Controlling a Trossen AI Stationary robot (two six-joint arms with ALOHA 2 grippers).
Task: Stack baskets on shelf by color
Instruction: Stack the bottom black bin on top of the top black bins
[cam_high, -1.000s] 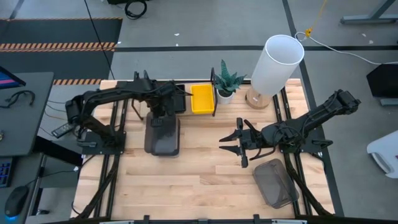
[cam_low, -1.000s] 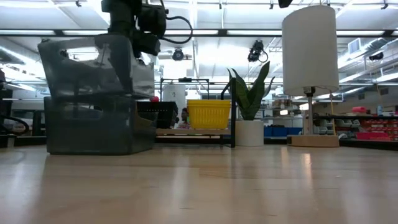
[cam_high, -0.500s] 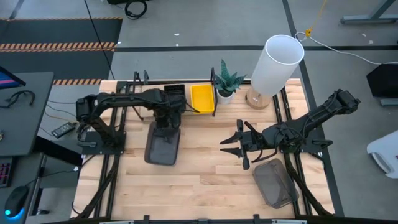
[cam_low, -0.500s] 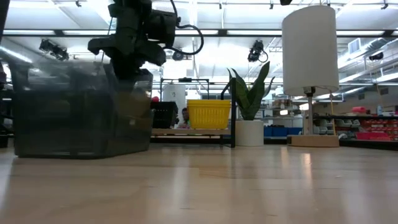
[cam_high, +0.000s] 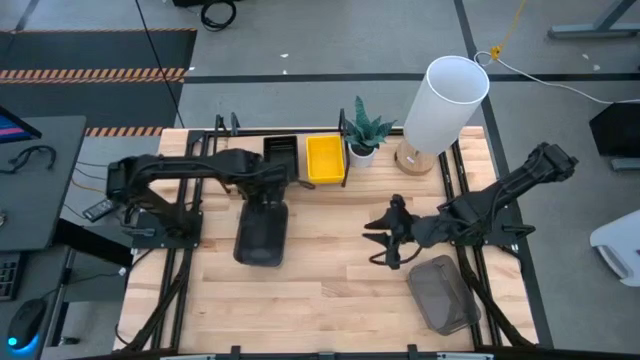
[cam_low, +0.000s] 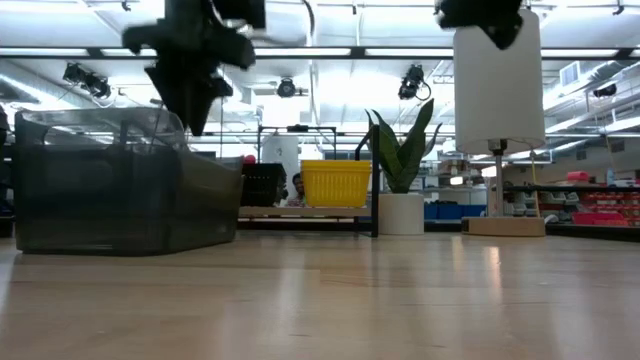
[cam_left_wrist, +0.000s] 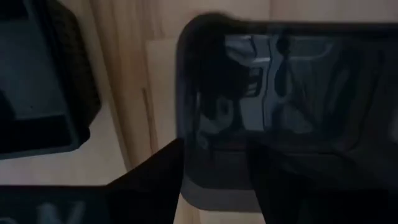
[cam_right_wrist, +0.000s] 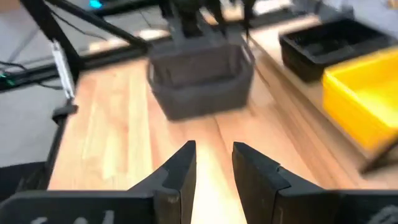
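Observation:
A dark grey basket rests in another grey basket on the wooden table, left of centre. My left gripper hangs over the basket's far end, open. Its fingers point down and are clear of the far wall. A yellow basket and a black basket sit side by side on the shelf at the far edge. A third dark grey basket lies at the near right. My right gripper hovers just beyond it, open by a narrow gap, with nothing between its fingers.
A potted plant and a lamp with a tall white shade stand at the far edge, right of the shelf. Bare wood lies between the nested grey baskets and the third one and along the near edge.
My left gripper has brought the dark grey basket down from a raised, tilted pose. The basket now sits in another grey basket on the table, a little nearer the near edge. The gripper has opened and let go of it. My right gripper has turned and drawn back slightly toward the table's right edge.

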